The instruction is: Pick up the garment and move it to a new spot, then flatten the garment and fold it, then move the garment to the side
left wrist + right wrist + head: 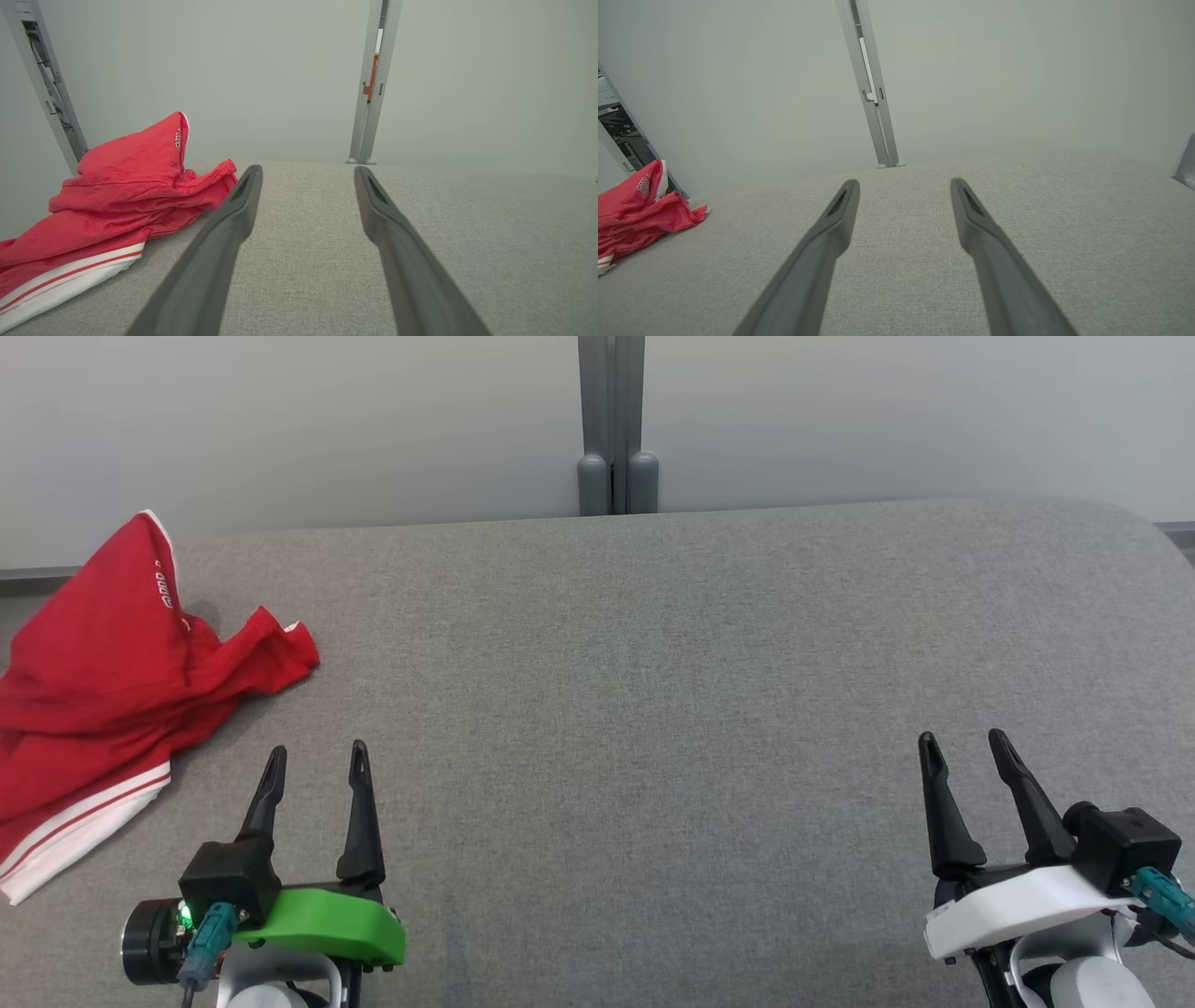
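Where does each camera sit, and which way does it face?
Head view: on the head, looking forward and down at the grey surface; open left gripper lower left, open right gripper lower right.
Left wrist view: on the left wrist, looking along its fingers, red garment left.
Right wrist view: on the right wrist, looking along its fingers across the surface.
Shared: all show the garment.

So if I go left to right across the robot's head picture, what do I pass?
red garment → left end effector, open → grey post at the back → right end effector, open
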### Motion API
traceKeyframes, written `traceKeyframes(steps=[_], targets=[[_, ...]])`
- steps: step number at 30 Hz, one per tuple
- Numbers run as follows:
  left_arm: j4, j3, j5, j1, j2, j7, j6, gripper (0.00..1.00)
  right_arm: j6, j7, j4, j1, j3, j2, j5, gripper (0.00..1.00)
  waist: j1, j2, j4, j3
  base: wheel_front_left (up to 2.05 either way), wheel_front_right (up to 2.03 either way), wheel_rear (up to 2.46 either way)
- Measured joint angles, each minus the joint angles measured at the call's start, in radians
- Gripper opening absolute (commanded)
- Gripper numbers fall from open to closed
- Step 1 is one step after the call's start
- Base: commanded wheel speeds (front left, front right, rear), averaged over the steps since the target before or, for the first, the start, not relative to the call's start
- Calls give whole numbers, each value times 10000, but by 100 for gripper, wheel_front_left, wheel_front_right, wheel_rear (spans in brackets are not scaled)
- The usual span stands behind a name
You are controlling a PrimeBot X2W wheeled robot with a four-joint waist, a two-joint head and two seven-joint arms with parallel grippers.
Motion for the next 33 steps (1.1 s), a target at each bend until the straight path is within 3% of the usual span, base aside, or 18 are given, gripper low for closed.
traceKeyframes(steps=[33], targets=[[-153, -167, -261, 129, 251, 387, 186, 100, 0, 332, 73, 42, -81, 31, 267, 100, 0, 0, 34, -44, 0, 0, 0]])
